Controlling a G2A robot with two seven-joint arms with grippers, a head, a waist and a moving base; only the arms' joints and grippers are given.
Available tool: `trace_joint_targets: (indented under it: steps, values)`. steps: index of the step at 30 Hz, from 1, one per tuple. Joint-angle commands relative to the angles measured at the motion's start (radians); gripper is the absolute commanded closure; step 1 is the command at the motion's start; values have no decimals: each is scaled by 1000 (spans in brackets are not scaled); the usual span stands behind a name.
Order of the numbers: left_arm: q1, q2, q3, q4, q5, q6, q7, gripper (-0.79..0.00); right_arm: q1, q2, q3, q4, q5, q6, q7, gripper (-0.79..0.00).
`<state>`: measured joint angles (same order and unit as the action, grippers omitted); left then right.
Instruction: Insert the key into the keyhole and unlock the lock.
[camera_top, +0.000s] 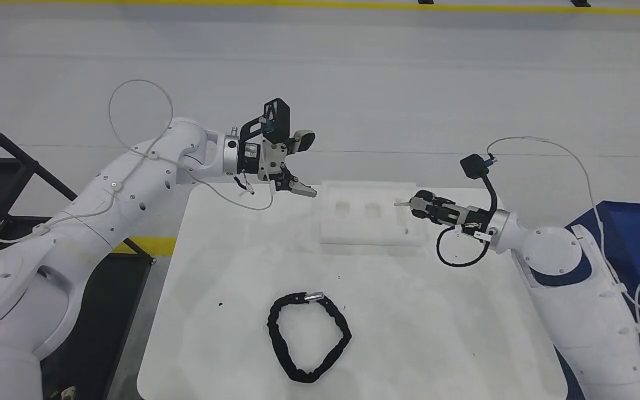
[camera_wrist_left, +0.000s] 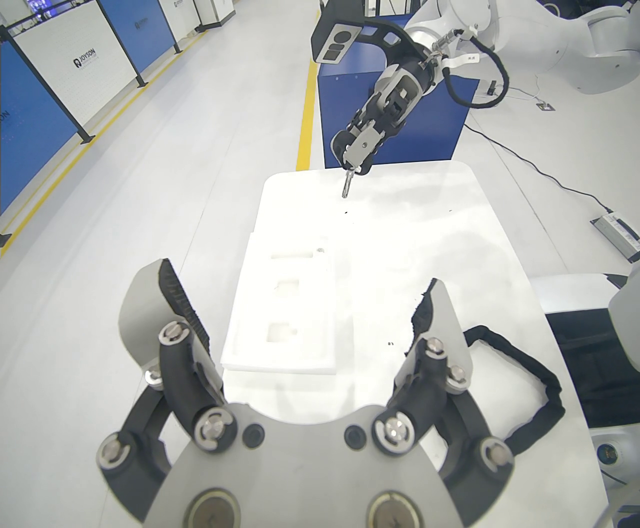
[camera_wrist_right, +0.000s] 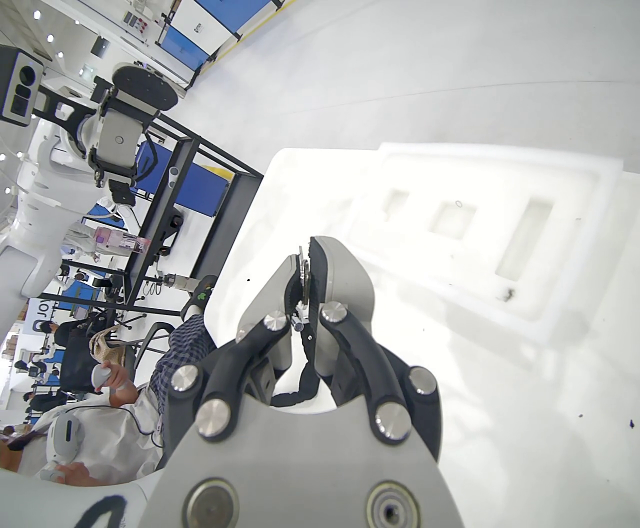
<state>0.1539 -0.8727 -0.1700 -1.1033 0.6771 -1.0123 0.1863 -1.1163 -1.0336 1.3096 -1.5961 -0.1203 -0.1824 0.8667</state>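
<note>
A black chain lock (camera_top: 308, 336) lies in a loop on the white table (camera_top: 420, 330), near its front; its metal lock end (camera_top: 314, 297) points to the back. Part of the lock (camera_wrist_left: 525, 390) shows past my left gripper. My right gripper (camera_top: 413, 203) hangs above the table's back right, shut on a small metal key (camera_wrist_left: 346, 184) that points left from its fingertips. The key's head (camera_wrist_right: 303, 272) is pinched between the pads. My left gripper (camera_top: 297, 184) hovers open and empty over the table's back left corner (camera_wrist_left: 300, 305).
A white foam tray (camera_top: 368, 213) with three shallow rectangular pockets lies at the table's back middle, between the two grippers. A black frame (camera_top: 30, 170) stands left of the table. A blue cabinet (camera_wrist_left: 395, 120) stands beyond the table's right side.
</note>
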Motion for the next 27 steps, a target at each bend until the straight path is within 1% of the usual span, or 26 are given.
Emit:
trace_joint_targets:
  steps: [1,3,4,7,10,12,16,19,22,27]
  values:
    - [0,0,0,0,0,0,0,-785,0,0,0,0,0,0,0,0]
    - [2,0,-1,-3,0,5,-1,-785,0,0,0,0,0,0,0,0]
    - [8,1,-8,-17,3,14,-7,-785,0,0,0,0,0,0,0,0]
    - [17,12,-29,-58,58,0,-37,-785,0,0,0,0,0,0,0,0]
    - [65,29,-22,-117,71,0,-12,-785,0,0,0,0,0,0,0,0]
    - [86,41,-6,-135,115,0,-17,-785,0,0,0,0,0,0,0,0]
    - [163,58,0,-178,171,0,0,-785,0,0,0,0,0,0,0,0]
    - [200,65,0,-186,213,0,37,-785,0,0,0,0,0,0,0,0]
    - [232,65,0,-187,291,0,84,-785,0,0,0,0,0,0,0,0]
    - [290,52,0,-144,428,0,137,-785,0,0,0,0,0,0,0,0]
